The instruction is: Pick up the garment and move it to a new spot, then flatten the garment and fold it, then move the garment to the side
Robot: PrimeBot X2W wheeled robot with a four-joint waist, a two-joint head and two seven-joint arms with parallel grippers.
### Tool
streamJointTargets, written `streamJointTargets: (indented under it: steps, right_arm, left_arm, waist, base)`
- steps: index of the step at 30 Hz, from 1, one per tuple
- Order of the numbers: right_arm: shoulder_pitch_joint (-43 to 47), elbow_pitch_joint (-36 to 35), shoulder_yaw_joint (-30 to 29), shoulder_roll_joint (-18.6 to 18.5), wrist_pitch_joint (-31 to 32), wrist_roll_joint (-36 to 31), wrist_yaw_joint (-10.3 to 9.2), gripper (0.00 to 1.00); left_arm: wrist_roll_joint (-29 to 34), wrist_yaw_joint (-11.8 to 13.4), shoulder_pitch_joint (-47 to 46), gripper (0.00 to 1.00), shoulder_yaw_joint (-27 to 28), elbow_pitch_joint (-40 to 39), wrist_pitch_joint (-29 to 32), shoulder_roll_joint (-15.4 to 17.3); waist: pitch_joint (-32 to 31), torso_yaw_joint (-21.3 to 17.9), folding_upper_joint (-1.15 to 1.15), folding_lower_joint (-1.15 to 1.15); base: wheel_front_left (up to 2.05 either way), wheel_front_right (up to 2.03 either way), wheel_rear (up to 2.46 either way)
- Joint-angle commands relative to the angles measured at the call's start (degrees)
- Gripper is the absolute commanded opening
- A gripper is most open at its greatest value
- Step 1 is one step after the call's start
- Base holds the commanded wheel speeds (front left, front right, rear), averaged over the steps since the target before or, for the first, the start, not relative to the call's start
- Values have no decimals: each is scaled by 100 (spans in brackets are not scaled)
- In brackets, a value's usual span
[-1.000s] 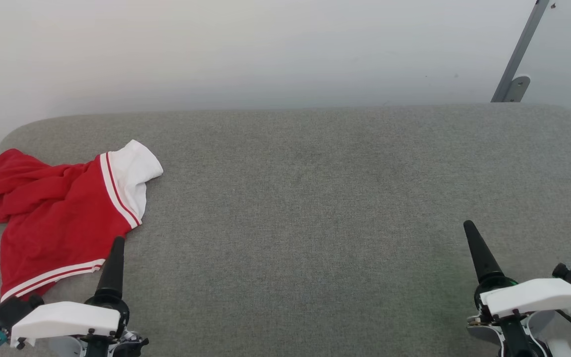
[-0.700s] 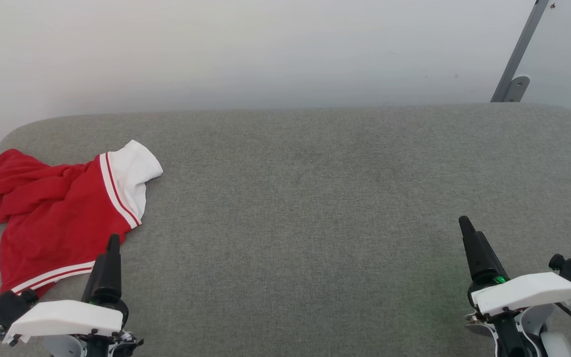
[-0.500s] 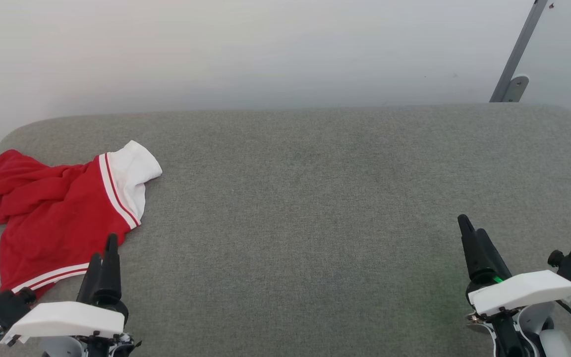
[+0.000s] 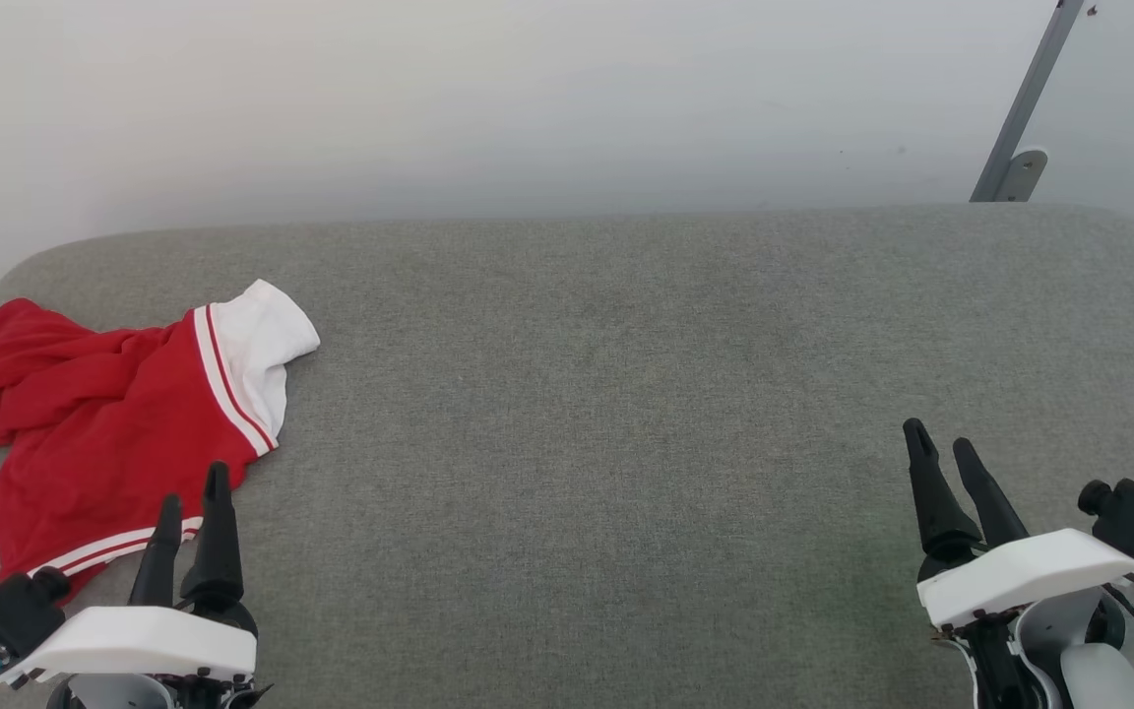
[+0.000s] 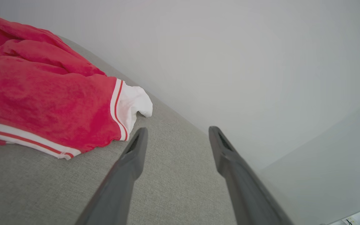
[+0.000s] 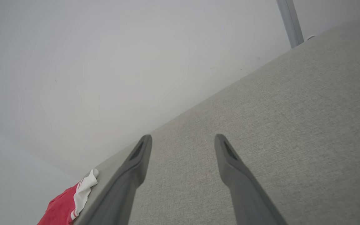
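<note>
Left gripper (image 4: 193, 487) is seen at the lower left of the head view, its two dark fingers spread apart and nothing pinched; in the left wrist view bare cushion is seen between them. Right gripper (image 4: 937, 435) is seen at the lower right, likewise spread and empty, its fingers raised over bare cushion well apart from the garment.

The background is taken up by a plain pale wall (image 4: 528, 98). Below it a wide grey cushion (image 4: 606, 394) with rounded far corners is spread across the head view. The garment (image 4: 104, 433) is found at the cushion's far left, crumpled and unfolded, its left part reaching the cushion's edge. It is made up mostly of bright red cloth gathered in loose folds. The left gripper's fingertips are placed just beside the garment's near right corner; the cloth is not touched. A slanted grey metal bar (image 4: 1020, 108) is seen against the wall behind the cushion's far right corner. One white cuff (image 4: 257, 345), bordered by thin white and red stripes, is turned toward the cushion's middle. A second striped edge (image 4: 104, 549) is laid along the garment's near side, just left of the left gripper's fingers.
</note>
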Motion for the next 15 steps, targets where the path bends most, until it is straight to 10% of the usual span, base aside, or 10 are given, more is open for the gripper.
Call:
streamJointTargets:
  steps: [1, 15]
  right_arm:
    - [-149, -81, 14, -38, -61, -174, 0, 100]
    - [-170, -171, 62, -26, -211, -1109, 0, 100]
  left_arm:
    - [162, -49, 8, 100, 24, -91, -62, 35]
    - [1192, -190, 123, 100, 74, -237, -304, 12]
  waist:
    - [0, 1, 0, 0]
    - [7, -24, 0, 0]
  base:
    - [0, 0, 0]
    - [0, 0, 0]
